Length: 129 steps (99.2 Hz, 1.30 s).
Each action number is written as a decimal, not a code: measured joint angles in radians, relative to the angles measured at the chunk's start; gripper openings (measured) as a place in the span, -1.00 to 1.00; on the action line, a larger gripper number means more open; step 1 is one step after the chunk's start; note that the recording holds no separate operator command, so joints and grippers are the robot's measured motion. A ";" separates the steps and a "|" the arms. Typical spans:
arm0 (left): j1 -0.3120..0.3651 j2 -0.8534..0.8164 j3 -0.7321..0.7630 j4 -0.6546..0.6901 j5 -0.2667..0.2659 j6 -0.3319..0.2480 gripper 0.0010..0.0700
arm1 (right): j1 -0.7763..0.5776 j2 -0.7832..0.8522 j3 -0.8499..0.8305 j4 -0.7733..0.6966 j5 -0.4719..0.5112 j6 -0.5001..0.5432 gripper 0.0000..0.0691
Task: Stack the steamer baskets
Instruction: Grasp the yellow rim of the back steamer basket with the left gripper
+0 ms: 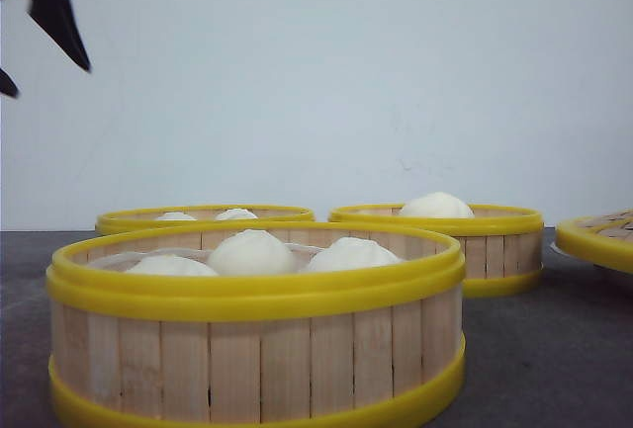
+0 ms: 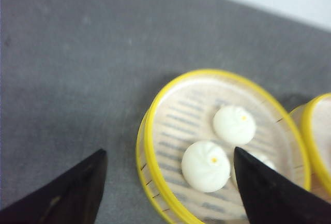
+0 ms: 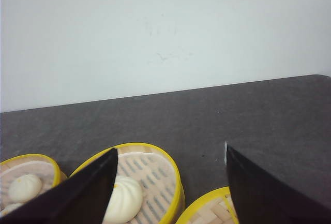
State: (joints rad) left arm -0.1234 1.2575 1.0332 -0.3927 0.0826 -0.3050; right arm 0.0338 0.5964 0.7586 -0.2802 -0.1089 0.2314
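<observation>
1. Left gripper (image 2: 165, 182) hangs high above the table, fingers spread wide, gripping nothing; right gripper (image 3: 170, 182) likewise gapes open.
2. Three steamer baskets sit apart on the dark table (image 1: 554, 349): near basket (image 1: 255, 324) with buns (image 1: 251, 252), back-left basket (image 1: 204, 216), back-right basket (image 1: 440, 235).
3. Woven lid (image 1: 598, 235) lies at far right.

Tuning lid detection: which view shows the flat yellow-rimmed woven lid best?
Front view, marginally: the flat yellow-rimmed woven lid lies at the right edge, rim and weave visible, though cropped. Right wrist view catches only a sliver between the fingers. Left wrist view doesn't show it.
</observation>
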 joint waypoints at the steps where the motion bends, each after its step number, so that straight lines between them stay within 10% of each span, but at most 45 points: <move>1: -0.001 0.013 0.011 -0.009 0.000 0.001 0.32 | 0.000 0.000 0.000 0.000 0.000 0.000 0.18; 34: -0.006 0.345 0.283 -0.166 0.003 0.025 0.32 | 0.007 0.000 0.000 0.000 0.000 0.000 0.18; 101: -0.013 0.571 0.293 -0.167 0.027 0.024 -0.01 | 0.023 0.051 0.000 0.000 0.000 0.000 0.18; 129: -0.027 0.598 0.293 -0.163 0.027 0.024 -0.69 | 0.023 0.052 0.000 0.007 0.001 0.000 0.18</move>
State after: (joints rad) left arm -0.1505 1.8557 1.3266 -0.5556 0.1093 -0.2810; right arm 0.0570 0.6487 0.7586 -0.2729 -0.1078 0.2314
